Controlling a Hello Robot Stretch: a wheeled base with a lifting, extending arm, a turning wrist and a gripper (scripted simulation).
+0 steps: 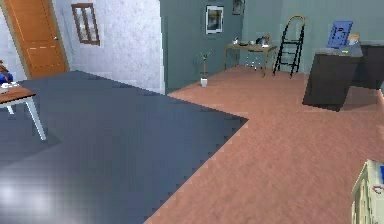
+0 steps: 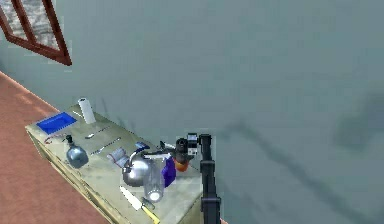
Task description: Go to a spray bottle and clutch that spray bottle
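My pincer [image 2: 176, 152] is at a crowded table [image 2: 100, 174], and I cannot tell if it holds anything. The spray bottle may be among the small things there, but I cannot tell which.

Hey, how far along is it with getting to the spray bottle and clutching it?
Looks done: the robot stands beside the cluttered table, with the arm out over it. In hand: the gripper is among the things at the table's end, by a shiny metal vessel; I cannot tell whether it holds anything. Left: nothing hangs clear of the tabletop yet. A dark round bottle stands farther along.
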